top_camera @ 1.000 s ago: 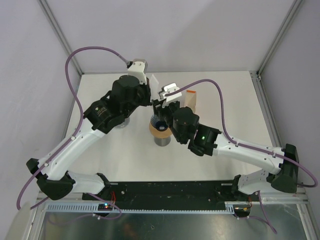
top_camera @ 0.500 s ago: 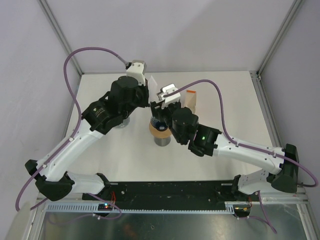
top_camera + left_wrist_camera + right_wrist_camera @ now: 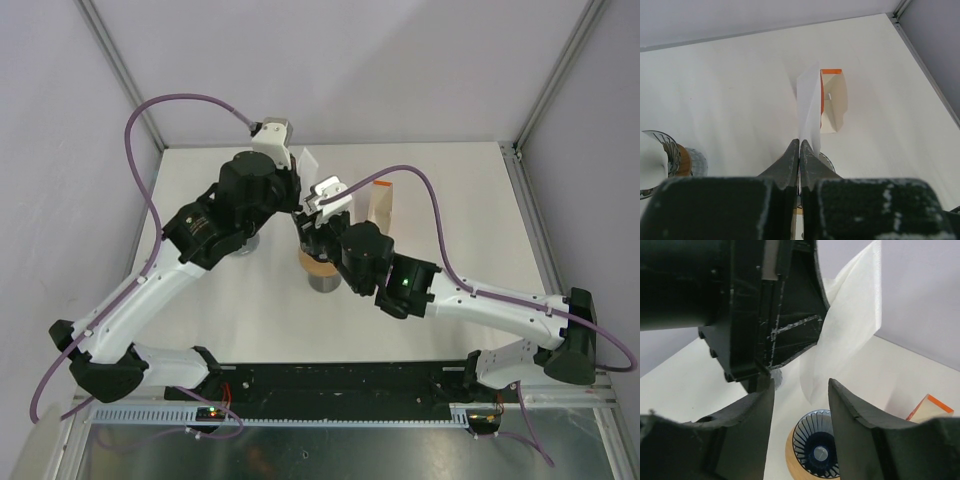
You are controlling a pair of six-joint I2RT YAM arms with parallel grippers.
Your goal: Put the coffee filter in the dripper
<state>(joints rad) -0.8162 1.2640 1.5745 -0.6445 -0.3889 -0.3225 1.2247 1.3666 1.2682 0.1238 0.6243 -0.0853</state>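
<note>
My left gripper [image 3: 799,142] is shut on the lower edge of a white paper coffee filter [image 3: 809,110], which stands up folded from its fingertips. In the top view the left gripper [image 3: 297,202] holds the filter [image 3: 308,160] just behind the dripper [image 3: 320,268], which is partly hidden under the right arm. My right gripper [image 3: 801,390] is open and empty, right beside the left gripper's fingers [image 3: 785,325] and close to the filter [image 3: 850,325]. The ribbed dark dripper [image 3: 817,447] on its wooden collar sits directly below, between the right jaws.
An orange-and-cream filter box [image 3: 382,205] stands open behind the dripper and also shows in the left wrist view [image 3: 832,100]. A second glass dripper [image 3: 670,155] with white paper in it sits to the left, mostly under the left arm [image 3: 246,245].
The right gripper has shifted a little to the left, closer to the left gripper and the filter. The left gripper still holds the filter in about the same place.
</note>
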